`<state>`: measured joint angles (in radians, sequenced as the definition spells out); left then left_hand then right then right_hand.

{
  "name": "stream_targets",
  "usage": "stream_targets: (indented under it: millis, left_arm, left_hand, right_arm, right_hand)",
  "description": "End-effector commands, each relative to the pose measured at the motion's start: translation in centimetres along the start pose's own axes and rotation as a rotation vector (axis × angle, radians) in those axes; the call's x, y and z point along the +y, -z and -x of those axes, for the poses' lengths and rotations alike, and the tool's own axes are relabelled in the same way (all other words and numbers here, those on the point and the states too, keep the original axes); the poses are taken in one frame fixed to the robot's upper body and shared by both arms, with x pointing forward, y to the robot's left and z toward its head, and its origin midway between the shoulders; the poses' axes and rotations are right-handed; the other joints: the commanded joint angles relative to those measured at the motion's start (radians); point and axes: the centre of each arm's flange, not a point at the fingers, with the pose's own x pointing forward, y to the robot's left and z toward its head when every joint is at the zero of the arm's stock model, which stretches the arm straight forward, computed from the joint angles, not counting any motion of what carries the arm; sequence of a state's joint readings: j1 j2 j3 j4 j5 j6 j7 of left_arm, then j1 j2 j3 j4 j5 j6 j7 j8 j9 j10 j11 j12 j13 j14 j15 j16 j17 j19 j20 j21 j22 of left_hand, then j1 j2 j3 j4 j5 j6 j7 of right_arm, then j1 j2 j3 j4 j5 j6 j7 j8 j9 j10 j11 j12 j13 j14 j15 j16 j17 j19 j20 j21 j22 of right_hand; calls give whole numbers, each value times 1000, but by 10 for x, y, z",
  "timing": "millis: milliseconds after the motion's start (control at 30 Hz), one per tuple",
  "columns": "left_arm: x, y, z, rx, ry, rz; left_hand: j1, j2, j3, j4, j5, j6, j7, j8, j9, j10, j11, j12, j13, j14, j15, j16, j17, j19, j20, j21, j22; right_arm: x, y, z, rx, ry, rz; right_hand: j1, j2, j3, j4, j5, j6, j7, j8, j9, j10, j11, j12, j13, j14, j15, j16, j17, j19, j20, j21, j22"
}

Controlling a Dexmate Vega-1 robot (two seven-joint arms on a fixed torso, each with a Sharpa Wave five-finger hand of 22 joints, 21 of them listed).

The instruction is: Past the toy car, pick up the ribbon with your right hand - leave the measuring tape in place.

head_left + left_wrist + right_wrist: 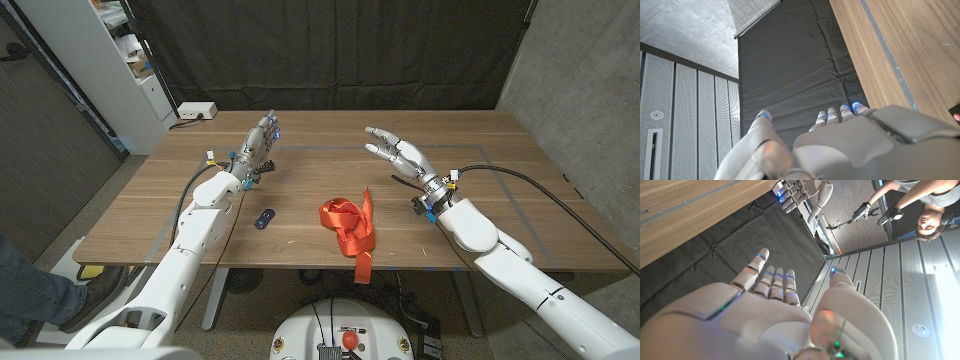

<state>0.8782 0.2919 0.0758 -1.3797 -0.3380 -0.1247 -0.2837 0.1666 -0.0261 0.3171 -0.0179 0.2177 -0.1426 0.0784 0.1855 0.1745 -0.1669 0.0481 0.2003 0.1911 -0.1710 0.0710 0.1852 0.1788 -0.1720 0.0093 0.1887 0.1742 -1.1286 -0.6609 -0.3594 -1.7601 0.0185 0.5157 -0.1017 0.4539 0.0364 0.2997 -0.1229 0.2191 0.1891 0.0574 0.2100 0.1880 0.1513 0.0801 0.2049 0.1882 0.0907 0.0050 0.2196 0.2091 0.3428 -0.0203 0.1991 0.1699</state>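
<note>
An orange-red ribbon [349,227] lies crumpled near the table's front edge, one tail hanging toward the edge. A small dark blue toy car [264,218] sits to its left. My right hand [397,152] is raised above the table behind and to the right of the ribbon, fingers spread, holding nothing; its palm side shows in the right wrist view. My left hand [259,146] points forward, about level, behind the car, fingers extended and empty, also seen from the palm side as the left hand [840,145].
The wooden table [330,140] carries grey tape lines. A white power strip [197,111] lies at its far left corner. A white shelf unit [110,60] stands at left. A person [920,210] holding controllers shows in the right wrist view.
</note>
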Motion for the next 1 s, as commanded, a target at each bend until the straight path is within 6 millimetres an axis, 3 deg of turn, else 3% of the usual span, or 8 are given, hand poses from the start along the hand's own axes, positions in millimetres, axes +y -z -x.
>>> stream_targets:
  millis: [33, 1000]
  left_arm:
    - [-1, 0, 1, 0, 4, -3]
    - [-4, -2, 4, 0, 7, -10]
  left_hand:
    - [2, 10, 0, -6, -4, 2, 0, 5, 3, -7, 7, 10, 0, -39, 1, 5, 4, -79, 6, 7, 5]
    - [2, 13, -2, -11, -8, 12, 2, 6, 3, -2, 11, 11, 0, -36, 2, 5, 4, -79, 7, 7, 5]
  right_arm:
    - [7, -5, 4, -8, -7, 45]
    - [16, -17, 11, -16, -45, 170]
  right_hand:
    - [14, -3, 5, -9, 3, 11, -5, 1, 3, -3, -10, -4, 5, -3, -4, -6, 0, -5, -3, -7, 2]
    - [32, -6, 11, -20, 8, 12, -8, -3, 3, -17, -14, -11, 4, -16, -1, -14, -2, -14, -7, -10, 2]
